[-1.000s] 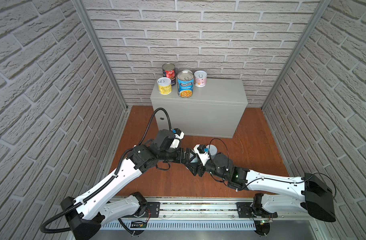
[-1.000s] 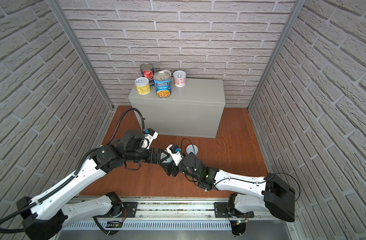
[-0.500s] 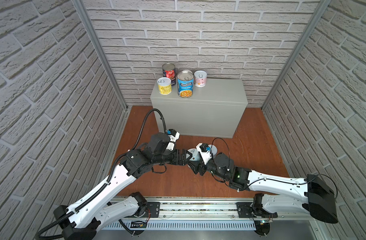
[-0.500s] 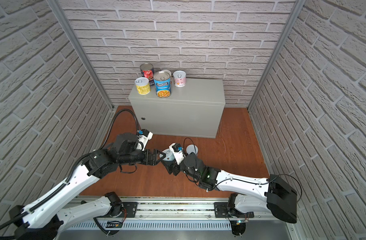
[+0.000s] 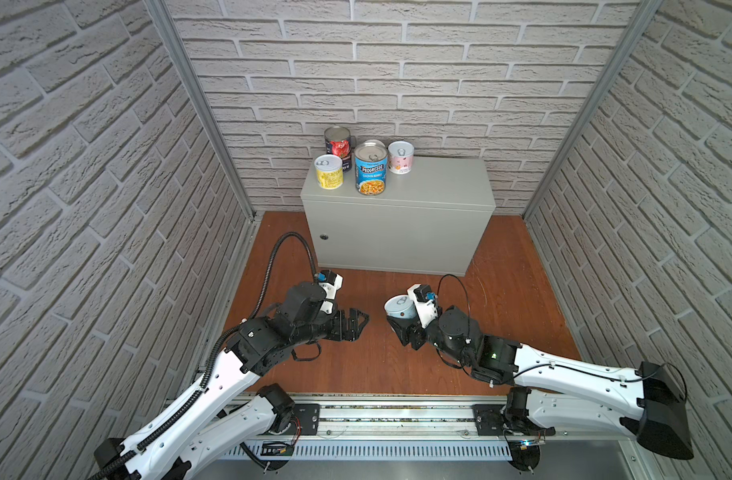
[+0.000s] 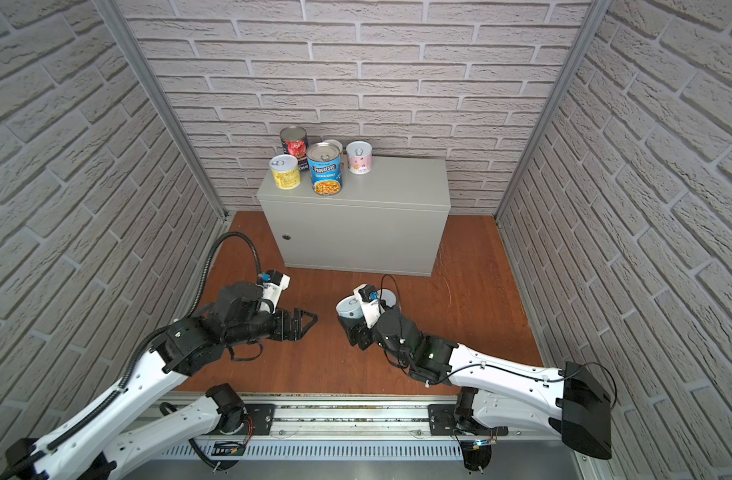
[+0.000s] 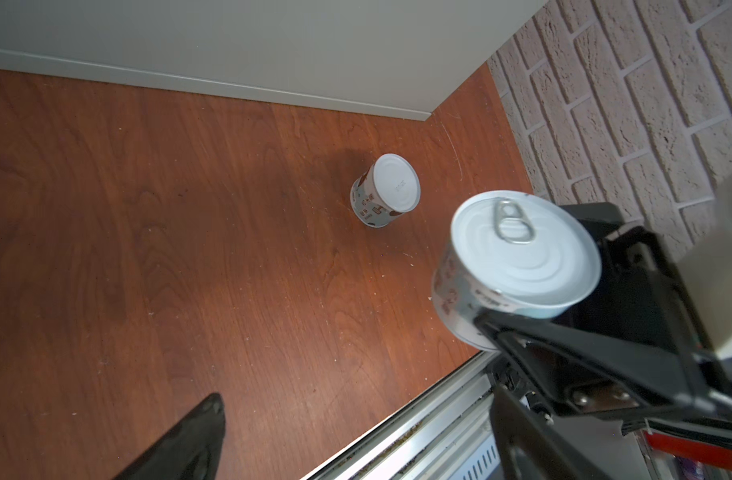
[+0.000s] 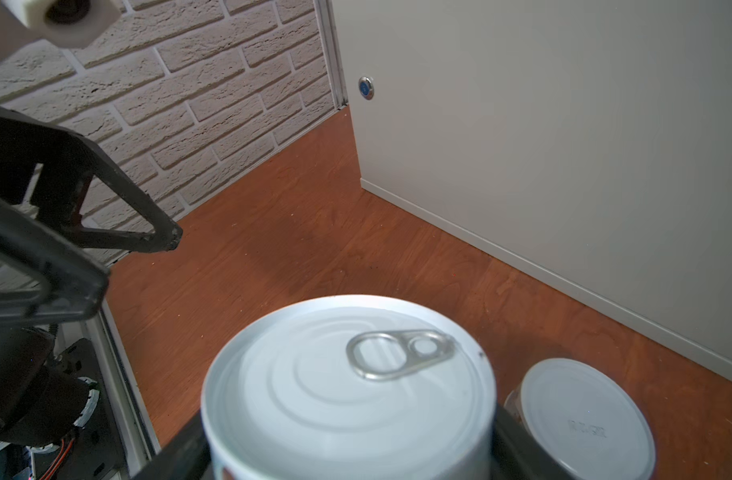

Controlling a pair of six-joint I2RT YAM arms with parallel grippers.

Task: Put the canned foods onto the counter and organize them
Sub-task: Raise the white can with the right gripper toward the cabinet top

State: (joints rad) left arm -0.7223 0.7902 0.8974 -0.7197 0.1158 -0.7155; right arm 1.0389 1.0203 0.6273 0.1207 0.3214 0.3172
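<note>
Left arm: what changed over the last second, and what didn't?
The left claw, open, drew back to the left, away from the pull-tab can, so a clear gap now separates them. Nothing was taken or released: the right claw kept its grip on that can and moved a little to the right. The cans on the counter and the white-lidded can nearby stayed put.

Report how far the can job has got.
Done: apparently five cans stand on the counter, one half hidden behind the Progresso can. In hand: the right pincer grips a pull-tab can. Remaining: one white-lidded can on the floor; the left pincer is open, empty.
</note>
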